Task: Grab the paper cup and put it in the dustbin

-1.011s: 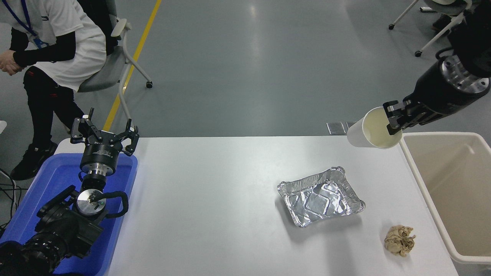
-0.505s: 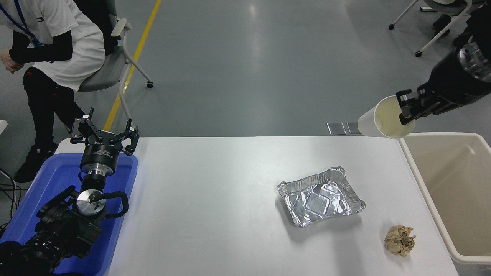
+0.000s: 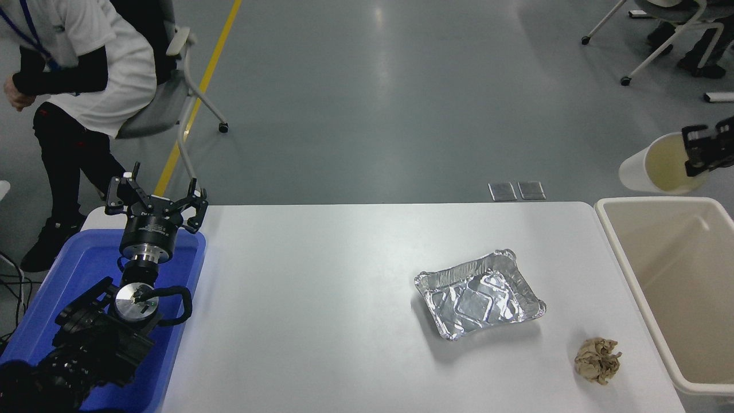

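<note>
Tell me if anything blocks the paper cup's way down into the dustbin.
Nothing visible does. The right gripper holds the paper cup by its rim, tipped on its side, above the far end of the dustbin, whose open top is uncovered and looks empty below it.

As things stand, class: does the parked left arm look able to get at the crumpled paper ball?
Probably not. The left claw sits over the blue tub at the table's far left; the paper ball lies near the opposite edge, beyond the foil tray.
</note>
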Motion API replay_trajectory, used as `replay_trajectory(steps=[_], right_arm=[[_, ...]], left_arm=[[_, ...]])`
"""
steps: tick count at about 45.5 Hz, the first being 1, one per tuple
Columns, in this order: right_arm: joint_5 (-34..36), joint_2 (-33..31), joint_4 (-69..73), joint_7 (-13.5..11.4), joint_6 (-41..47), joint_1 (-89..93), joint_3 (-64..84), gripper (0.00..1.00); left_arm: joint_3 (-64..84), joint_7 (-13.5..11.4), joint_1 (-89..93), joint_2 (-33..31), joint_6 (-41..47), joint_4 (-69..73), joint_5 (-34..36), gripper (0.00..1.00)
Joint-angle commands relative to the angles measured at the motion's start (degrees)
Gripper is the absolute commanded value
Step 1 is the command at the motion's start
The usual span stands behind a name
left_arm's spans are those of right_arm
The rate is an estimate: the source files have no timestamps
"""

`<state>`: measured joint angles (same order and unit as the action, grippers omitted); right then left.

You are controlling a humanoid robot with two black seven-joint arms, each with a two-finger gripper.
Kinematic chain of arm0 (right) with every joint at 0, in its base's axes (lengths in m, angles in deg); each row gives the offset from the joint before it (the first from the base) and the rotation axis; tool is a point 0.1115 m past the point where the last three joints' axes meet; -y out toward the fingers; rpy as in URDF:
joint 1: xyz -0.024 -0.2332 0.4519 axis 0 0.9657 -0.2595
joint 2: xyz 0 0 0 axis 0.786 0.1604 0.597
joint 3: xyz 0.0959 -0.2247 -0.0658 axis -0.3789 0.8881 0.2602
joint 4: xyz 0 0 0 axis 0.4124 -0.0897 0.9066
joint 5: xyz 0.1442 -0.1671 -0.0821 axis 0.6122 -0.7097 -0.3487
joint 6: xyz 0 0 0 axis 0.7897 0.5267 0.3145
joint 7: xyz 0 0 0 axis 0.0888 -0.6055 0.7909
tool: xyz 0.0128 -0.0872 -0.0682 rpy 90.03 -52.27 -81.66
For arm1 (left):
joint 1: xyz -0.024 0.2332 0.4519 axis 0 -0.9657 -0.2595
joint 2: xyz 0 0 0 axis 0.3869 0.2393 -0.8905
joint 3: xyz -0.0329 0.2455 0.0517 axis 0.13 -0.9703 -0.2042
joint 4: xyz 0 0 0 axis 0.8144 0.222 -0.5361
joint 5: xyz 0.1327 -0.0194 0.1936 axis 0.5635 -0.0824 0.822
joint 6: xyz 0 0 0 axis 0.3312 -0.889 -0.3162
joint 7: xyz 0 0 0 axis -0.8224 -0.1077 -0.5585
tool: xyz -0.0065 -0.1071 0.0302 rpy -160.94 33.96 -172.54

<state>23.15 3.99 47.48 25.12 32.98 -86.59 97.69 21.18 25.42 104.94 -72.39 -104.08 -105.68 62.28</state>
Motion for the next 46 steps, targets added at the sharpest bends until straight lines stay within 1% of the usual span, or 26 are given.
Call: replay_trajectory(steps=[1,9,14,17,23,28,39,46], right_arm=[[-0.24,-5.49,-11.58,-0.01,0.0,8.14,-0.01,0.0],[0.72,-7.78,-20.38,0.07,0.0,17.28,-5.62,0.0],[0.72,-12.08,-24.86,0.07,0.0,25.45,-16.08,0.0],[0.64,-13.31,-27.23,0.07,0.0,30.1,-21.09,0.0],[0.64,-13.23,-32.07,0.07,0.0,38.28,-28.74,0.0],[0.63,-12.62,-35.67,0.07,0.0,42.42,-30.6,0.0],[0.72,-9.72,-36.21,0.07,0.0,49.1,-30.95,0.0],[2.04,-8.75,-36.21,0.07,0.0,53.75,-34.37,0.0]], left_arm=[[0.0,0.0,0.0,-0.01,0.0,-0.01,0.01,0.99],[0.0,0.0,0.0,-0.01,0.0,-0.01,0.01,0.99],[0.0,0.0,0.0,-0.01,0.0,-0.01,0.01,0.99],[0.0,0.0,0.0,-0.01,0.0,-0.01,0.01,0.99],[0.0,0.0,0.0,-0.01,0.0,-0.01,0.01,0.99],[0.0,0.0,0.0,-0.01,0.0,-0.01,0.01,0.99],[0.0,0.0,0.0,-0.09,0.0,-0.01,0.01,0.99],[0.0,0.0,0.0,-0.01,0.0,-0.01,0.01,0.99]])
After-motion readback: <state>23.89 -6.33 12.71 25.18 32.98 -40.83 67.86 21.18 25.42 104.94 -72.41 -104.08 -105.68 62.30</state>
